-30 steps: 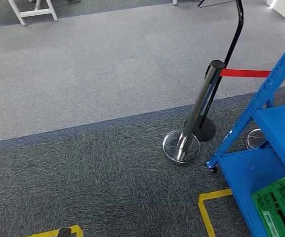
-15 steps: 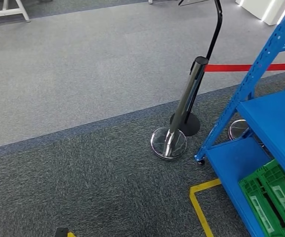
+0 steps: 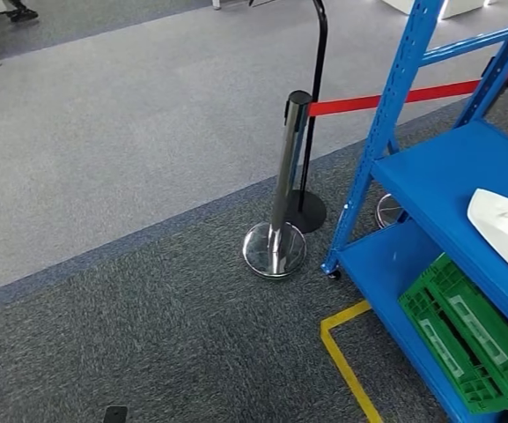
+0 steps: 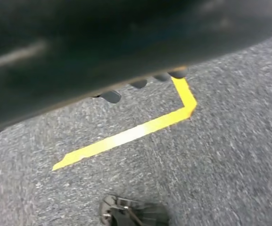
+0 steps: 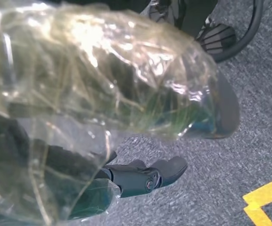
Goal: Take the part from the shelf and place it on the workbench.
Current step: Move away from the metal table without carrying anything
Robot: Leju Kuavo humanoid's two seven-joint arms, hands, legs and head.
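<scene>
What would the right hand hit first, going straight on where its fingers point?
Probably the grey carpet: the fingers of the right hand aim at bare floor beside the yellow tape, with nothing between. Depth is unclear.

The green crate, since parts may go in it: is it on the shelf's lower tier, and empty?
On the lower tier; the green crate looks folded flat.
</scene>
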